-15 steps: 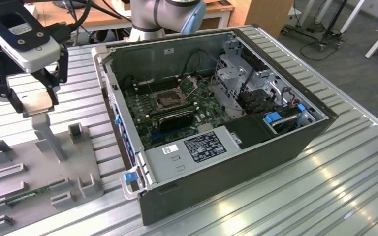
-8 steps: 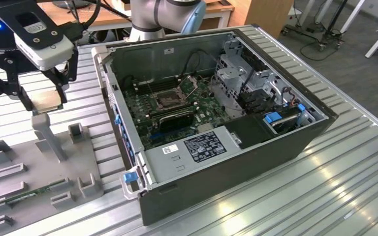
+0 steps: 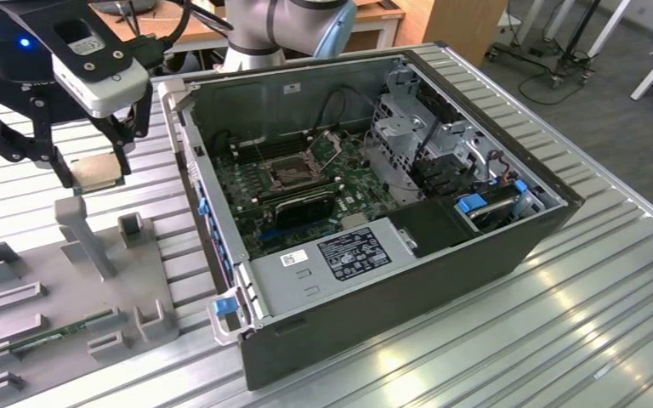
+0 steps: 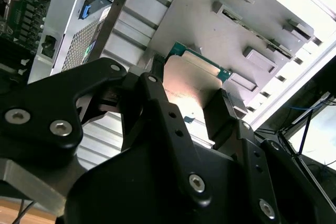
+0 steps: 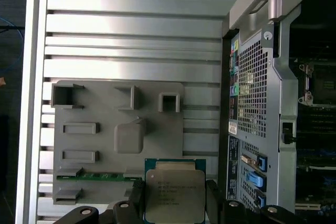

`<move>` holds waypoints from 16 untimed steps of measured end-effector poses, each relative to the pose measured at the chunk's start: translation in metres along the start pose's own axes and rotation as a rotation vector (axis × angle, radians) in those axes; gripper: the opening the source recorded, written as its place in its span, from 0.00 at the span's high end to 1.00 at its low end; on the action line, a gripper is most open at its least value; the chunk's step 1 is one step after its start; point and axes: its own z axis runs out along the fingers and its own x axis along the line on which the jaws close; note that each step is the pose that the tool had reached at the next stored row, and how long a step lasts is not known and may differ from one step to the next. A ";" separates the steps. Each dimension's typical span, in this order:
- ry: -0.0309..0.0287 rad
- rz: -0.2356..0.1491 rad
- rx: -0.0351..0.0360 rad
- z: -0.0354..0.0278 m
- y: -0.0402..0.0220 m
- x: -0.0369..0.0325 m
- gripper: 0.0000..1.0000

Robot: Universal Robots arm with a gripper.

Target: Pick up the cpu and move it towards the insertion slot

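Silvery cpu (image 5: 175, 187) | clamped in pincer (image 5: 175, 199) | held above grey tray (image 5: 163, 140)

The chip (image 5: 175, 184) has a brushed, silvery metal top with a dull sheen and a thin green board edge. The gripper (image 5: 175, 199) clasping it is matt black, set with bright steel screws (image 4: 197, 183). The table (image 3: 553, 340), at the exterior view's lower right, is ribbed bare aluminium, glossy enough to throw back light. The tray (image 3: 133, 272) at lower left looks like smooth, matt grey plastic. The computer case (image 3: 440, 280) is dark and matt outside, with a bare perforated sheet-metal panel (image 5: 252, 87). The socket (image 3: 289, 168) has a shiny metal frame on a green circuit board (image 3: 349, 191).
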 end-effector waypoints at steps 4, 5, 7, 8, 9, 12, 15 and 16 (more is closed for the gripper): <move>-0.0001 0.000 0.0000 0.0000 -0.0001 -0.0070 0.45; 0.0000 0.000 0.0000 0.0000 -0.0002 -0.0088 0.45; 0.0000 0.000 0.0000 0.0000 -0.0002 -0.0122 0.45; 0.0000 0.000 0.0000 0.0000 -0.0003 -0.0138 0.45; -0.0001 0.000 -0.0001 0.0000 -0.0003 -0.0155 0.45; 0.0000 0.000 -0.0001 0.0000 -0.0004 -0.0208 0.45; 0.0000 0.000 0.0000 0.0000 -0.0005 -0.0258 0.45; 0.0000 0.000 0.0000 0.0000 -0.0005 -0.0276 0.45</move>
